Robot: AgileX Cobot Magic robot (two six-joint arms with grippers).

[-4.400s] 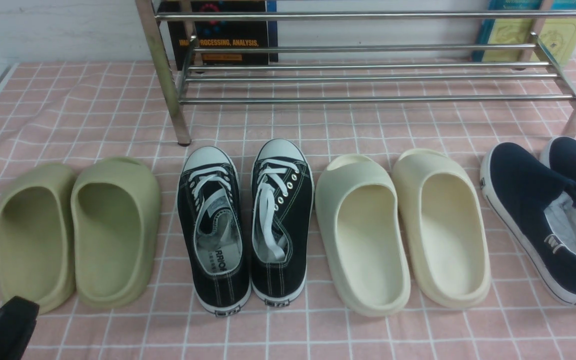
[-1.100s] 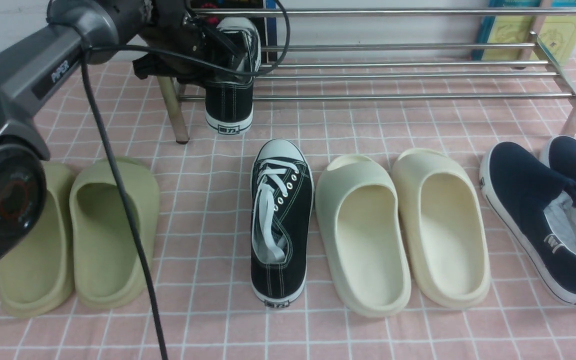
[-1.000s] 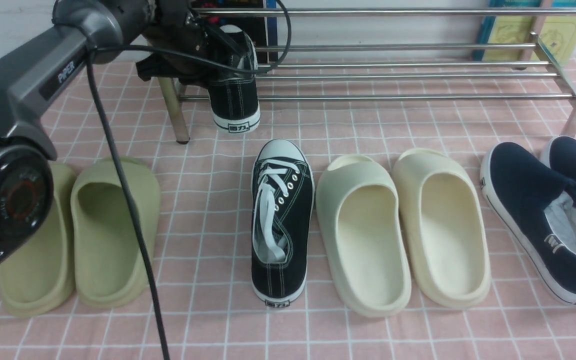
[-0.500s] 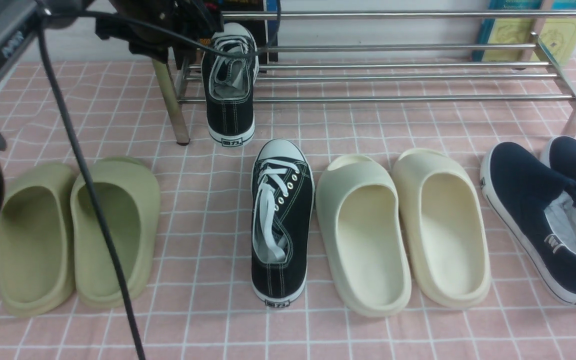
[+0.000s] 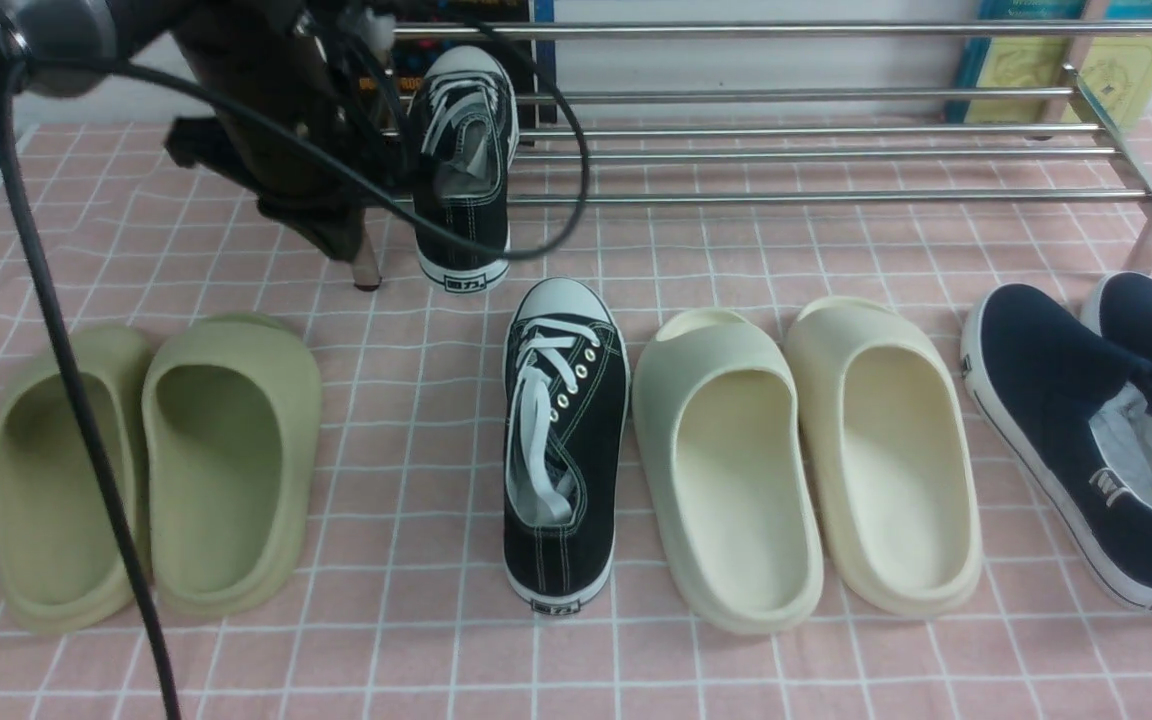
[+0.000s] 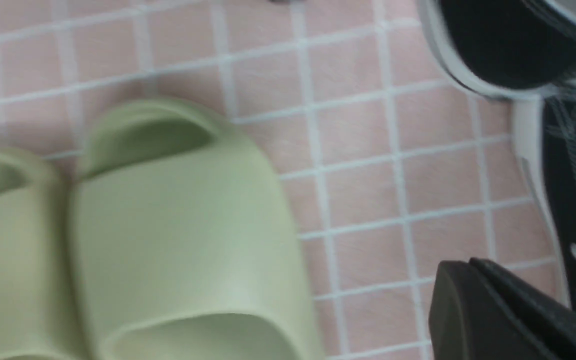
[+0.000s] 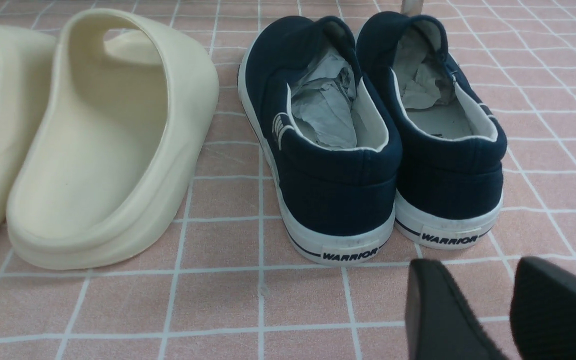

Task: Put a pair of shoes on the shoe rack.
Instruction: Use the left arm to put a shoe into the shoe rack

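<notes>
Well, one black sneaker [image 5: 461, 170] sat on the lowest shelf of the shoe rack [image 5: 786, 196], hard by its left front post, toe toward the wall and heel jutting out over the front bar. Its mate [image 5: 576, 470] lay flat on the pink checked cloth [image 5: 416, 400], toe toward the rack, between the olive slides [image 5: 226, 470] and the cream slides [image 5: 736, 480], just beside the nearer cream one.

The left claw [image 6: 473, 300] hung low near the olive slides, its fingers pressed together on nothing. The right claw [image 7: 483, 280] waited spread apart behind the navy slip-ons [image 7: 338, 165], touching none of them.

To my eye the sneaker on the cloth looked a light thing: soft canvas that would fold under a squeeze, on a stiffer rubber sole. I would have taken it at the heel collar, one finger inside the opening and one against the back, where the stitching and sole give some firmness (the toe cap looked smooth and apt to slip). The loose white laces could catch on a finger or a bar. The rack's polished tubes offered little friction, so a shoe set down with its heel hanging out might tip or slide.
</notes>
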